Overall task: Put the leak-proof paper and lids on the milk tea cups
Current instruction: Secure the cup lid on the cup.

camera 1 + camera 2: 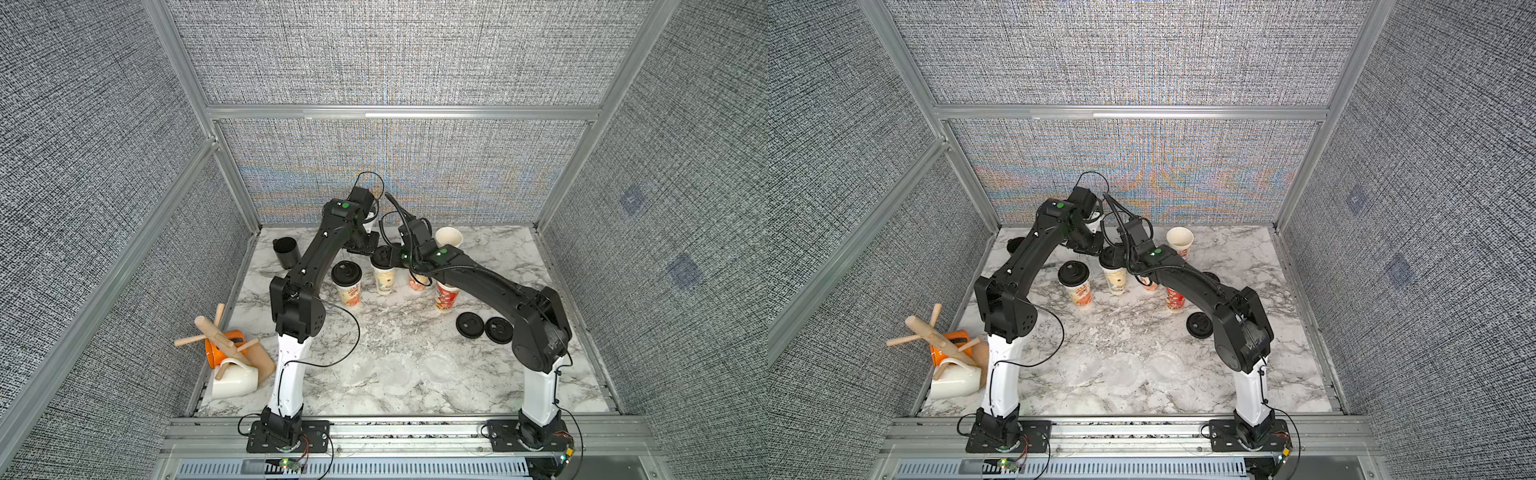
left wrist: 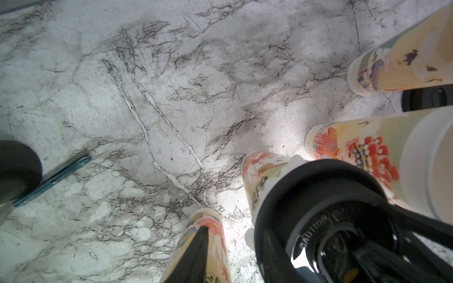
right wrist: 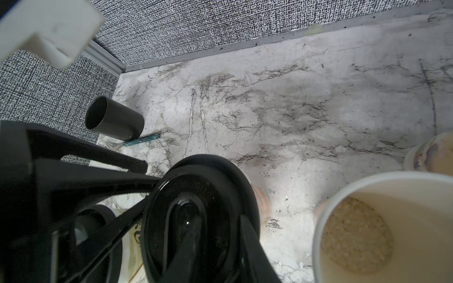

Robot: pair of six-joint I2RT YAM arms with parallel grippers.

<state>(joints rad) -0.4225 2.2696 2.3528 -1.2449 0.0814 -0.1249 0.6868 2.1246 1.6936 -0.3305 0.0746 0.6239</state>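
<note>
Several printed milk tea cups stand mid-table. Two wear black lids (image 1: 346, 271) (image 1: 382, 257); the back one (image 1: 449, 239) is uncovered. My right gripper (image 3: 215, 215) is shut on the lid (image 3: 201, 186) of the middle lidded cup (image 1: 384, 280), one finger on its top and one outside its rim. Whitish paper edges (image 2: 250, 235) stick out under that lid. My left gripper (image 1: 368, 245) stands partly open just left of this cup; one finger (image 2: 198, 254) shows, the other is hidden by the lid. Three leak-proof paper sheets (image 1: 358, 365) (image 1: 395, 372) (image 1: 438, 368) lie flat near the front.
A short black cup (image 1: 286, 251) and a teal-handled fork (image 3: 141, 141) sit at the back left. Two loose black lids (image 1: 469, 324) (image 1: 498, 329) lie right of the cups. A tipped wooden mug rack (image 1: 216, 332) with orange and white mugs lies front left. Walls enclose three sides.
</note>
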